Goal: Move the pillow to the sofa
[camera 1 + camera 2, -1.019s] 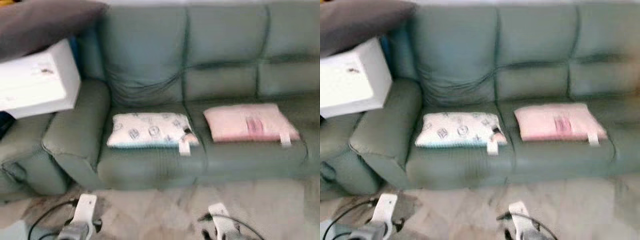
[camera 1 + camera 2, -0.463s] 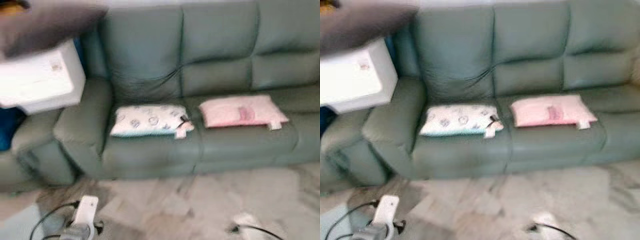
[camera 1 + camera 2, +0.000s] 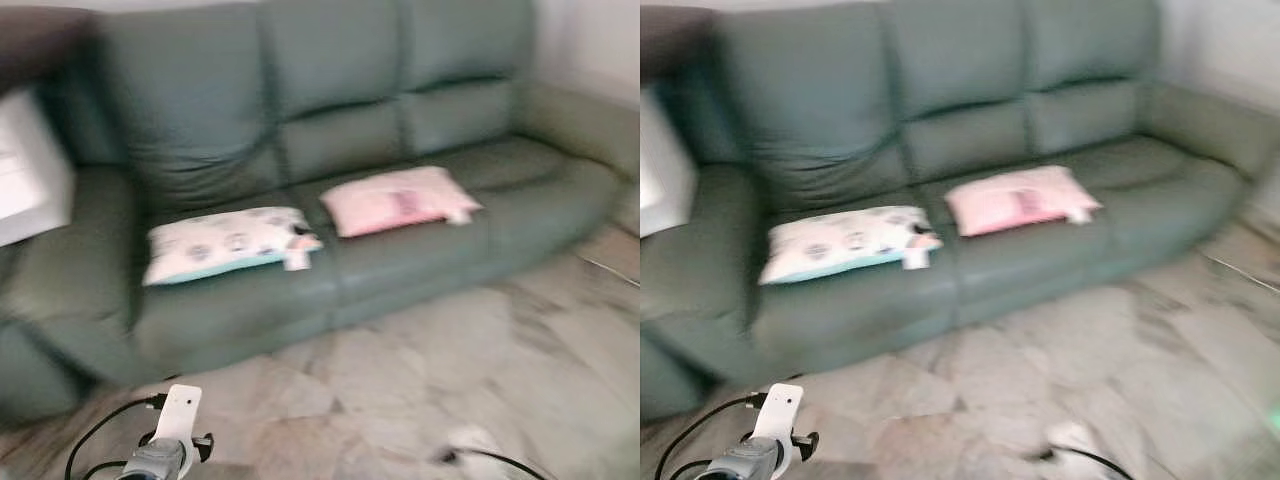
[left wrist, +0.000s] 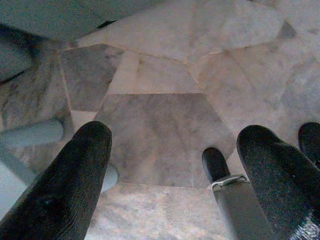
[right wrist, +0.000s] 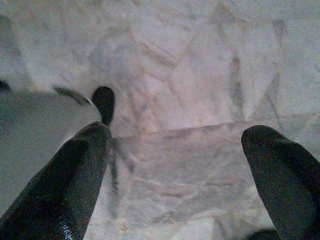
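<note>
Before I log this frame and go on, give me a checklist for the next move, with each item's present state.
1. Pillows on the sofa: ok, the patterned white pillow and the pink pillow both lie flat on the seat cushions.
2. Left gripper free: ok, open over the marble floor, holding nothing.
3. Right gripper free: ok, open over the floor, holding nothing.
4. Sharp head view: not ok, blurred.
5. Another pillow left to move: cannot tell.
6. Cables near the arms: not ok, a black cable loops by the left arm.
</note>
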